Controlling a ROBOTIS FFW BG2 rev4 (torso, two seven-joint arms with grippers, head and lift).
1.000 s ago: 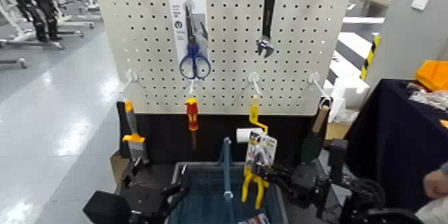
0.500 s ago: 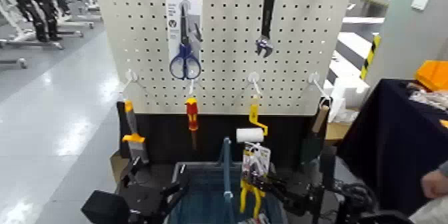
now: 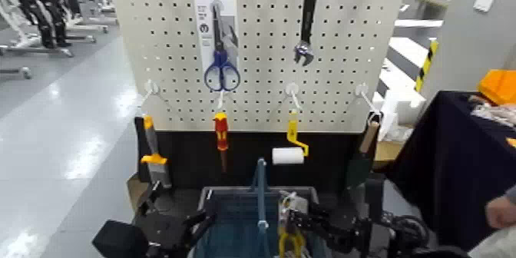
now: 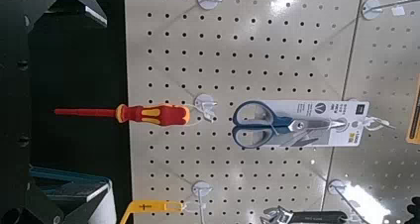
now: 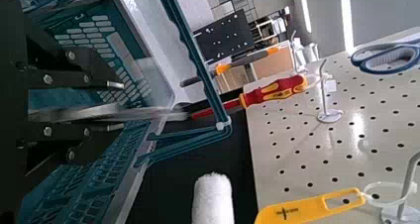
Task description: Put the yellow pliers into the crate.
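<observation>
Pliers (image 3: 289, 233) now sit low inside the crate (image 3: 230, 200), on the right of its blue handle bar (image 3: 260, 192); only the top of the card and a bit of yellow handle show above the rim. A second ago they hung well above the crate, card and both yellow handles in full sight just under the paint roller (image 3: 288, 155); half a second ago they were partly down. So the right arm has been lowering them steadily, and the carrying part of the task looks nearly done. What seems left is finishing the release and pulling the arm clear.

The right tool (image 3: 301, 223) is at the crate's right side, up against the card, and is starting to open on the pliers, though the fingertips are hard to make out. Its wrist view shows the crate's mesh wall (image 5: 74, 75) and handle bar close by, which fits a tool down at rim level; the pliers' pack shows there as a blur between the fingers.

The left tool (image 3: 201, 221) waits at the crate's left front corner, fingers spread, holding nothing. It has hardly moved across the three moments.

Behind the crate, the pegboard (image 3: 261, 46) carries scissors (image 3: 219, 42), a wrench (image 3: 307, 23) and a screwdriver (image 3: 221, 132); the scissors' card has swung a little between moments.
</observation>
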